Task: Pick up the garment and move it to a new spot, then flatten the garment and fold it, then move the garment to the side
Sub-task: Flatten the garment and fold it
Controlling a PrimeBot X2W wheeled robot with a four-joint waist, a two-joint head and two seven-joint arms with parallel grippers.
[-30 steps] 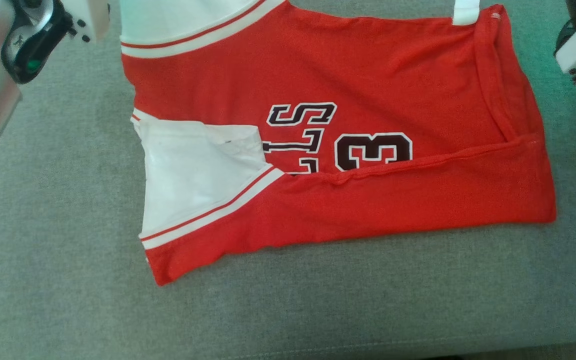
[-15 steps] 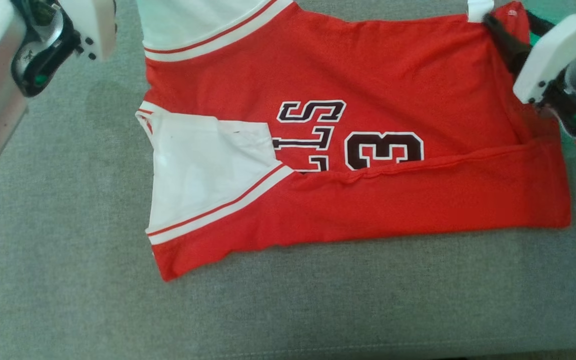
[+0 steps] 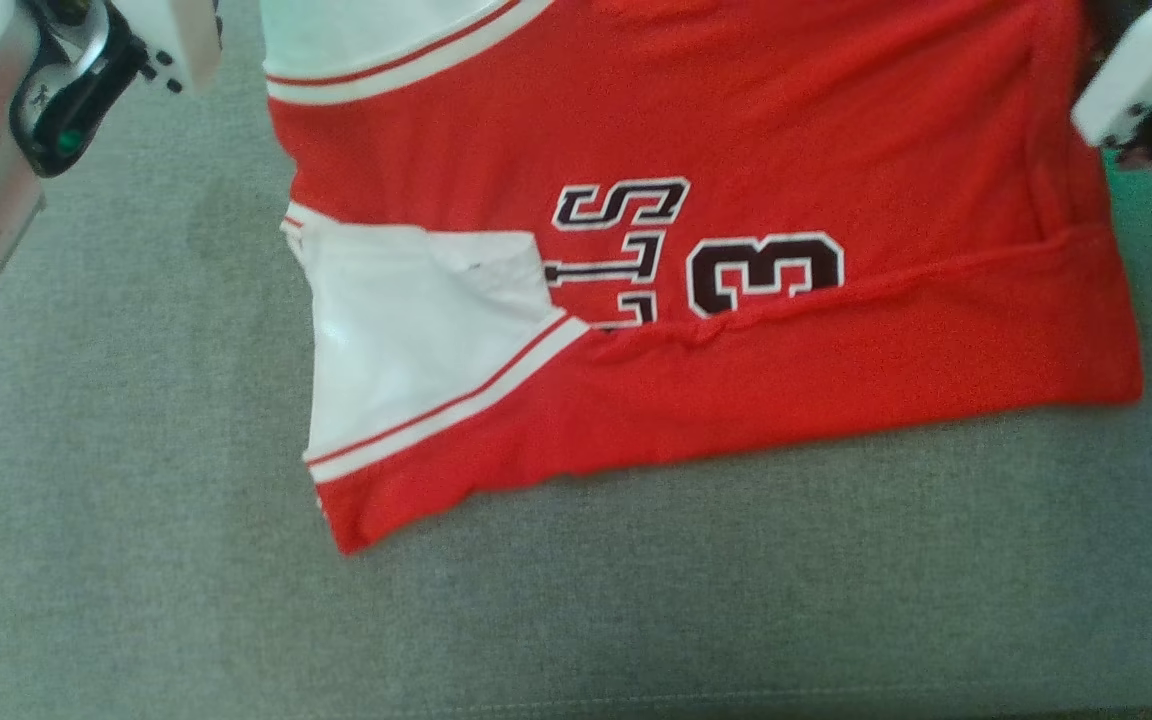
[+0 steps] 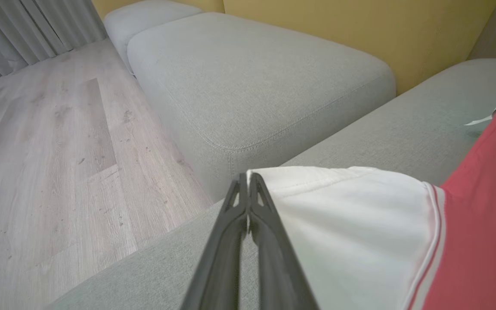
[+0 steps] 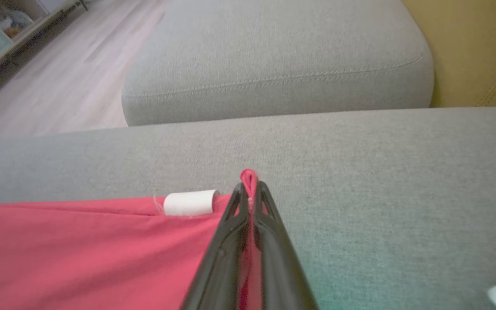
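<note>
The garment [image 3: 736, 120] is a red jersey with white sleeves and dark lettering, lying on a grey cushion [image 3: 636, 600] with its near long edge folded over. In the left wrist view my left gripper [image 4: 248, 176] is shut on the corner of a white sleeve [image 4: 351, 224], which hangs lifted off the cushion. My right gripper [image 5: 248, 183] is shut on a red corner of the garment [image 5: 80, 245]; a bit of red cloth pokes out between its tips, beside a small white tag [image 5: 190, 202]. Both wrists show at the head view's top corners.
A second grey cushion [image 4: 252, 73] stands beyond the one I work on, against a yellow wall [image 4: 360, 26]. Wooden floor [image 4: 37, 150] and a curtain lie to the left. The cushion's front seam [image 3: 636, 700] runs along the head view's bottom.
My right gripper came in over the garment's far right corner and shut on it. The garment's far edge has shifted up out of the head view. The left gripper stays shut on the sleeve.
</note>
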